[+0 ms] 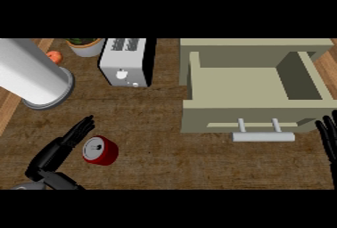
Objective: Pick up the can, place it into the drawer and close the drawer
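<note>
With the left hand fingers straight and spread just beside the can, a nudge might tip it before they curl round.

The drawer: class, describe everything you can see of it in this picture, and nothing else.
The drawer is pale beige and box-shaped, pulled open out of a cabinet of the same colour at the counter's upper right. Its inside shows nothing in it, and the right inner wall lies in shadow. On its front panel a light grey bar handle stands off on two short posts. It rests on the brown counter top. Nothing touches it; the right robot hand shows near its front right corner, fingers straight.
</note>
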You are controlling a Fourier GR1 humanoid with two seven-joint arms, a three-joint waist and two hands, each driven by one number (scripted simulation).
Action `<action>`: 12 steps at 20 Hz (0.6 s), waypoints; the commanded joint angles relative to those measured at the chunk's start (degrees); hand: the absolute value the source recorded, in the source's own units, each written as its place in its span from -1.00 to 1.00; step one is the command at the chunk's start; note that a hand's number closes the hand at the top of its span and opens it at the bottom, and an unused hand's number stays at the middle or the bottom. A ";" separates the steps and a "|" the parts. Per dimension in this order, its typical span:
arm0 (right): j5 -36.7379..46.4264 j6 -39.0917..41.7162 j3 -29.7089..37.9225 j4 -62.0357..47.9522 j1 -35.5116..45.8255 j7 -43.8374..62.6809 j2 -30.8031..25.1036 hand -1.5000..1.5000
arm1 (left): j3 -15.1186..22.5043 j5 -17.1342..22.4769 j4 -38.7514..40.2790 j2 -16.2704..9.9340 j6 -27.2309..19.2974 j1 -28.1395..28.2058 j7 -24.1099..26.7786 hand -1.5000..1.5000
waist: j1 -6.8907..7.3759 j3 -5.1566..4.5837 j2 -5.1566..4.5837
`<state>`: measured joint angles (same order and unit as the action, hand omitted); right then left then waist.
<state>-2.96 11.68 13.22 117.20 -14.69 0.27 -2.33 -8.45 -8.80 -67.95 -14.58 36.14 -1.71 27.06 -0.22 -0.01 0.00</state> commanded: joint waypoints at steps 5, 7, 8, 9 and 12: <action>3.00 -2.89 -1.88 4.25 1.63 4.91 1.12 -1.00 | -1.18 -2.26 16.98 -3.35 0.23 -7.47 8.76 -1.00 | -0.22 -0.04 -0.07; 3.12 -1.94 -2.59 1.24 1.69 2.05 1.87 -1.00 | -0.20 -0.03 8.51 -0.90 -0.34 -4.19 2.11 -1.00 | 0.11 0.01 0.03; 2.26 -0.94 -1.05 0.04 1.25 0.77 0.96 -1.00 | 1.34 -4.06 14.76 -0.36 -3.75 -6.47 7.62 -1.00 | -0.04 -0.01 -0.01; 2.23 -1.13 -2.22 2.62 0.26 1.95 1.77 -1.00 | 0.00 -3.88 20.23 -3.55 -1.18 -6.52 12.37 -1.00 | -0.17 -0.03 -0.04; -0.37 1.35 0.52 1.18 0.12 1.60 -0.43 -1.00 | 0.78 -4.35 22.25 -2.95 -2.44 -7.41 14.12 -1.00 | -0.12 -0.02 -0.02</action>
<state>-2.10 11.61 12.90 117.84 -14.03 1.28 -1.92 -8.28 -11.90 -50.20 -16.80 31.69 -9.25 34.39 -0.35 -0.02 -0.03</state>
